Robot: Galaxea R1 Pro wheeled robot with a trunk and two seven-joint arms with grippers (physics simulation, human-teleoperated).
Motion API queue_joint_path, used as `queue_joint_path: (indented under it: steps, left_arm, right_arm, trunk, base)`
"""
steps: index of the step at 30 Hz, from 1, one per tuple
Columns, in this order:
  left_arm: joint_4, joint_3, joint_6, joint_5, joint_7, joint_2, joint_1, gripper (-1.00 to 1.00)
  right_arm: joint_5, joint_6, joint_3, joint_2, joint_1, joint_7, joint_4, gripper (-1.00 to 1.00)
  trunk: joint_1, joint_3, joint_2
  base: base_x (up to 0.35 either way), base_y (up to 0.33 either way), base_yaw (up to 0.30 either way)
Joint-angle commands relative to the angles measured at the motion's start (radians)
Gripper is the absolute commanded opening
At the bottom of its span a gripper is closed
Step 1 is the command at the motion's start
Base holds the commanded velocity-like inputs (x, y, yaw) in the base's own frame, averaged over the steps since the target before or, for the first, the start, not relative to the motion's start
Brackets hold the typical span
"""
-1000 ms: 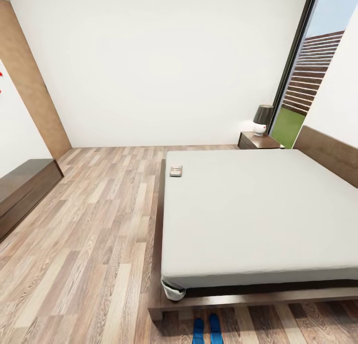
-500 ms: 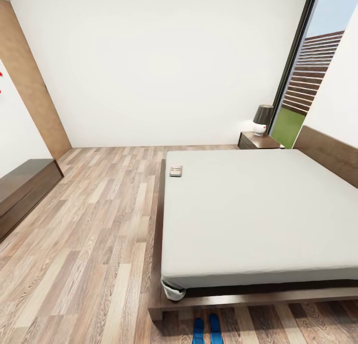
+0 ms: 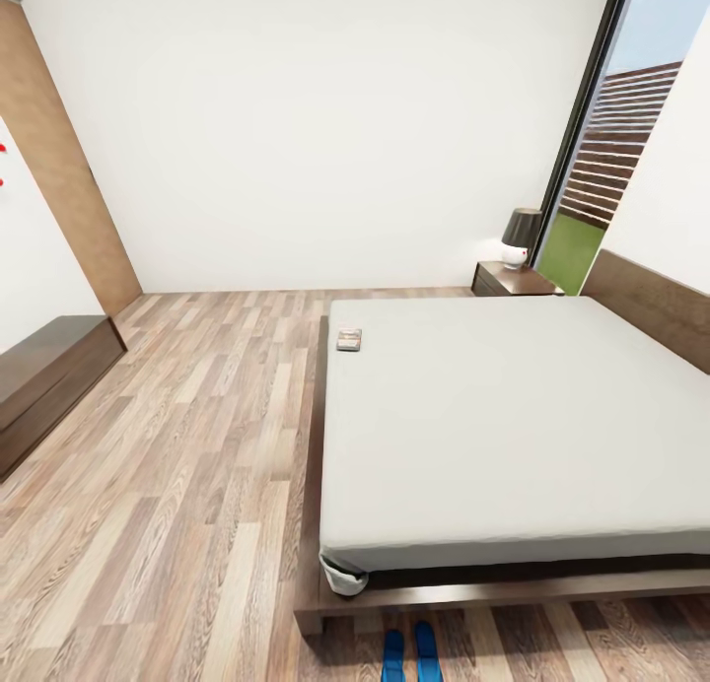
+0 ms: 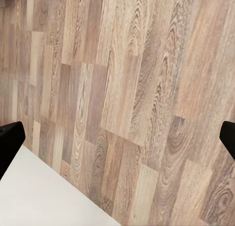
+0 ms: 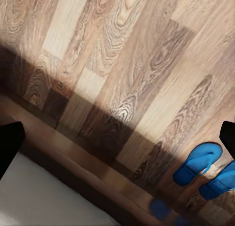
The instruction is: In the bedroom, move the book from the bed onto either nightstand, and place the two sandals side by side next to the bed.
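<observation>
Bedroom with wood-plank floor [image 3: 197, 445]; we see the book [image 3: 349, 339] lying on the bed [image 3: 513, 426] near its far left corner, nightstand [image 3: 513, 280] with lamp [image 3: 519, 237] beyond, two blue sandals [image 3: 410, 654] side by side on floor at the bed's foot; both arms' fingers [image 4: 11, 145] spread wide, released, grasping nothing

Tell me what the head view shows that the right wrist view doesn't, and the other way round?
The head view alone takes in the book lying on the bed's grey mattress, the nightstand with its lamp, the window and the long low bench. The right wrist view alone gives the dark fingertips of the right end effector, spread wide apart. Both share the plank floor, the bed's brown frame and the two blue sandals side by side.
</observation>
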Motion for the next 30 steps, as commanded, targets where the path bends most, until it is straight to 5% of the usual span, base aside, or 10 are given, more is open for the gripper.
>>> queue_joint_path:
  steps: [1,3,4,7,8,13,14,18,25,30]
  left_arm:
    - [-0.001,-0.009,-0.001,0.007,0.004,0.000,0.000,1.00]
    - [-0.001,-0.009,-0.001,0.007,0.004,0.000,0.000,1.00]
    - [-0.001,-0.009,-0.001,0.007,0.004,0.000,0.000,1.00]
    - [-0.001,-0.009,-0.001,0.007,0.004,0.000,0.000,1.00]
    - [-0.001,-0.009,-0.001,0.007,0.004,0.000,0.000,1.00]
    - [-0.001,-0.009,-0.001,0.007,0.004,-0.001,0.000,1.00]
    - [-0.001,-0.009,-0.001,0.007,0.004,-0.001,0.000,1.00]
    - [-0.001,-0.009,-0.001,0.007,0.004,-0.001,0.000,1.00]
    - [-0.002,-0.009,-0.001,0.007,0.004,-0.001,0.000,1.00]
    - [-0.001,-0.009,-0.001,0.007,0.004,-0.001,0.000,1.00]
  right_arm:
    - [0.006,-0.002,-0.041,-0.001,-0.001,-0.005,0.001,1.00]
    - [0.003,-0.004,-0.136,-0.003,-0.001,-0.005,0.001,1.00]
    - [0.003,-0.004,-0.136,-0.003,-0.001,-0.005,0.001,1.00]
    - [-0.015,-0.004,-0.314,-0.005,0.000,-0.006,0.001,1.00]
    - [-0.015,-0.004,-0.314,-0.005,0.000,-0.006,0.001,1.00]
    - [-0.057,-0.002,-0.622,-0.005,0.005,-0.006,0.001,1.00]
    - [-0.057,-0.002,-0.622,-0.005,0.005,-0.006,0.001,1.00]
    - [-0.077,0.004,-0.799,-0.004,0.038,-0.008,0.000,1.00]
    - [-0.086,0.006,-0.901,-0.002,0.064,-0.007,0.001,1.00]
    - [-0.092,0.007,-0.936,0.001,0.074,-0.007,0.001,1.00]
  trunk:
    - [-0.004,0.002,0.006]
    - [-0.011,0.008,0.020]
    - [-0.015,0.011,0.027]
    - [-0.023,0.017,0.041]
    - [-0.023,0.017,0.041]
    - [-0.023,0.017,0.041]
    - [-0.023,0.017,0.041]
    - [-0.038,0.030,0.069]
    - [-0.057,0.046,0.104]
    - [-0.057,0.046,0.104]
  base:
    - [0.000,0.000,0.000]
    - [0.000,0.000,0.000]
    - [0.000,0.000,0.000]
    - [0.000,0.000,0.000]
    - [0.000,0.000,0.000]
    - [0.000,0.000,0.000]
    - [0.000,0.000,0.000]
    - [0.000,0.000,0.000]
    - [0.000,0.000,0.000]
    - [0.000,0.000,0.000]
